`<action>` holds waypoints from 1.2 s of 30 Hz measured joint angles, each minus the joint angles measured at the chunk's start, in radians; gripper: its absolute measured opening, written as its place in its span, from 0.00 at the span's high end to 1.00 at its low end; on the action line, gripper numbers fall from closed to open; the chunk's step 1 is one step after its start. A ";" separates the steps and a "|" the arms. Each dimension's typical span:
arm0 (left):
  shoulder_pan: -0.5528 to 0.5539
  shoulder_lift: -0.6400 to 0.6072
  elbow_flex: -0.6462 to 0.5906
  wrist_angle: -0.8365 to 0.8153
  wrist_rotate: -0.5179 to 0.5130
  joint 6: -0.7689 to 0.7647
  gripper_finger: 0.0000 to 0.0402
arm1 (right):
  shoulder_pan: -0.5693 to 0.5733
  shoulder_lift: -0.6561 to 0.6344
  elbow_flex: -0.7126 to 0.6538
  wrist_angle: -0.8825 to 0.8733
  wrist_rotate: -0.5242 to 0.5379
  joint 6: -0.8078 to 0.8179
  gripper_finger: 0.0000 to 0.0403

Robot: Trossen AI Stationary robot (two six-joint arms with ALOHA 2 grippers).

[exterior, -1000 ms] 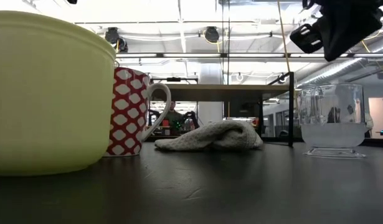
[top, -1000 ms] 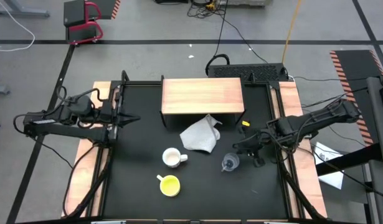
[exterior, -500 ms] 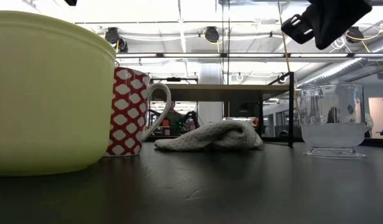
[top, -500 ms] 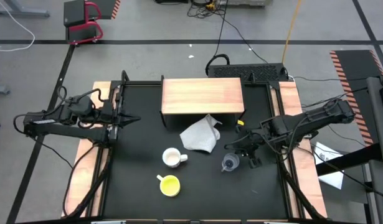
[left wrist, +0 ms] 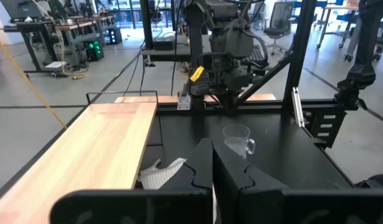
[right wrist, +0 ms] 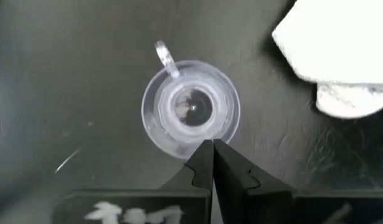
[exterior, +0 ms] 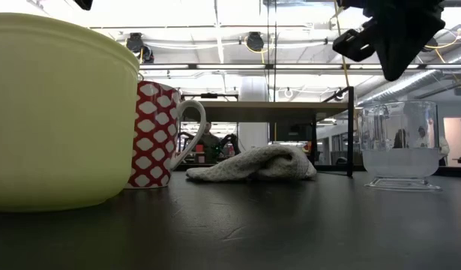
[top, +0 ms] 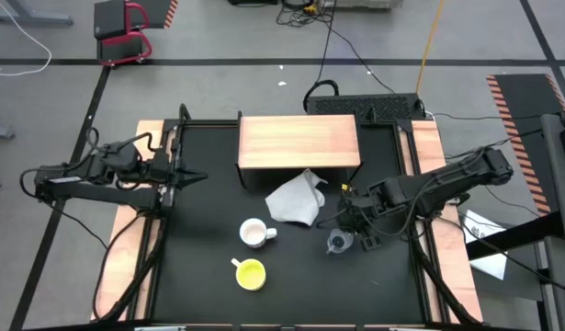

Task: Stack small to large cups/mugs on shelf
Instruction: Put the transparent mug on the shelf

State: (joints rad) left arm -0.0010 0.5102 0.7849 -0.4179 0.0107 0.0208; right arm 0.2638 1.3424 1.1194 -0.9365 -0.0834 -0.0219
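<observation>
A tiny clear glass cup [top: 339, 242] stands on its base on the black tabletop, its handle [right wrist: 164, 56] sticking out from the rim. My right gripper [top: 341, 219] hangs above it, shut, pointing steeply down; the low view shows it [exterior: 391, 69] clear of the cup [exterior: 402, 146]. A white patterned mug [top: 254, 233] and a yellow cup [top: 250, 274] stand upright nearer the front. The light-wood shelf [top: 299, 142] stands at the far middle. My left gripper [top: 196, 176] waits shut at the table's left side.
A crumpled grey-white cloth [top: 296, 202] lies in front of the shelf, between the mug and the glass cup, close to my right gripper. Bare black tabletop [top: 209, 221] stretches left of the mug. Wooden side rails [top: 429, 147] border the table.
My right gripper has moved toward the table's left edge, from right of the glass cup to above it, and has tipped further downward. It has stayed shut. The cups, cloth and shelf have not moved.
</observation>
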 joint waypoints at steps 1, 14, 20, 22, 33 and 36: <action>0.000 0.000 0.000 -0.002 -0.006 0.000 1.00 | 0.000 0.005 0.000 0.009 0.000 0.001 1.00; 0.000 0.000 0.000 -0.007 -0.012 0.000 1.00 | 0.000 0.015 0.000 0.069 -0.024 0.009 1.00; 0.000 0.000 0.000 -0.013 -0.012 0.000 1.00 | -0.001 0.015 0.000 0.067 -0.076 0.010 0.93; 0.000 0.000 0.000 -0.014 -0.012 0.001 1.00 | -0.003 0.015 0.000 0.060 -0.076 0.010 0.89; 0.000 0.000 0.000 -0.014 -0.013 0.001 1.00 | -0.053 0.015 -0.034 0.044 -0.076 0.000 0.69; 0.000 0.000 0.000 -0.014 -0.013 0.001 1.00 | -0.068 0.015 -0.052 0.065 -0.076 -0.014 0.67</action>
State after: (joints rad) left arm -0.0008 0.5102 0.7845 -0.4324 -0.0021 0.0216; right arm 0.1961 1.3579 1.0678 -0.8713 -0.1589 -0.0364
